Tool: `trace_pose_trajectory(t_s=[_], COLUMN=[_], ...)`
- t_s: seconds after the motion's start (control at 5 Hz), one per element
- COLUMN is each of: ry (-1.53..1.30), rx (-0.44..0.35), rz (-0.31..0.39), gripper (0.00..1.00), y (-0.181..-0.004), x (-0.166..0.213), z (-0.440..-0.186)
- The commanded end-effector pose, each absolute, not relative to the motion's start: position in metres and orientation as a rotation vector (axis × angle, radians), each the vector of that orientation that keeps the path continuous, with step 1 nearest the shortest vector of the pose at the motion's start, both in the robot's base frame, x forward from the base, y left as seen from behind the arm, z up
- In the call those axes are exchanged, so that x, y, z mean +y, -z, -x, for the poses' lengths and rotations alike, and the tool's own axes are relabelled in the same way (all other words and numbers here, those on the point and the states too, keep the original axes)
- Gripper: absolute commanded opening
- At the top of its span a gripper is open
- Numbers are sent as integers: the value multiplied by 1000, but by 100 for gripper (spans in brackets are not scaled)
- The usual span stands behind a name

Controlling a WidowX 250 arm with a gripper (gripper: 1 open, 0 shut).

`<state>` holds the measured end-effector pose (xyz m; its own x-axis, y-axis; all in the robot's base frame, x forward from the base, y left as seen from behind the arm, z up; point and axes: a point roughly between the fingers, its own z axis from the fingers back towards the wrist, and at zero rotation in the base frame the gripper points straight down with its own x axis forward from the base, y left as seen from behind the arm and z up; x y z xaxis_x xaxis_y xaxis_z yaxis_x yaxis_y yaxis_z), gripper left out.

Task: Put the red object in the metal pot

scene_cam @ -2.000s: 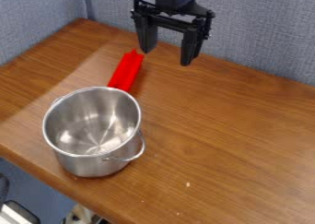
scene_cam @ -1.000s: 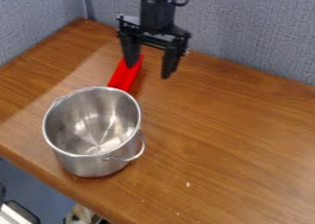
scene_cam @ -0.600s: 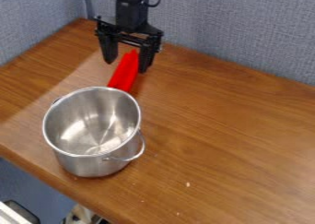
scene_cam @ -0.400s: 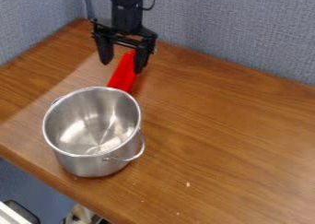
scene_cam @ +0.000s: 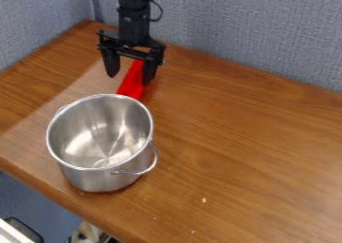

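The red object (scene_cam: 134, 85) is a bright red bar lying on the wooden table (scene_cam: 241, 137), its near end close to the pot's far rim. Its far end is hidden behind my gripper. My gripper (scene_cam: 131, 69) points straight down over that far end and stands open, one finger on each side of the bar. I cannot tell whether the fingers touch it. The metal pot (scene_cam: 102, 142) is a shiny round steel pot standing upright and empty at the front left, with a small handle on its near right side.
A grey-blue fabric wall (scene_cam: 254, 27) runs along the table's back edge. The table's front edge runs diagonally toward the lower right, and its left end runs out of view. A dark object (scene_cam: 20, 232) sits on the floor at the lower left.
My gripper has moved left and down, from above the bar's right side to straddling its far end. It stayed open. The bar and pot have not moved.
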<state>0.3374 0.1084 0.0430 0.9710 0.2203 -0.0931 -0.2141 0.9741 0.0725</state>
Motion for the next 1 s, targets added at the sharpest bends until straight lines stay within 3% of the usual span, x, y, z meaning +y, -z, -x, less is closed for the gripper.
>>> trace_pose_trajectory(t_s=[0.0, 0.8], ry=[-234, -233], rx=[54, 28], rz=[-72, -64], gripper=[100, 100], y=[-49, -47], x=[118, 119], z=[-348, -350])
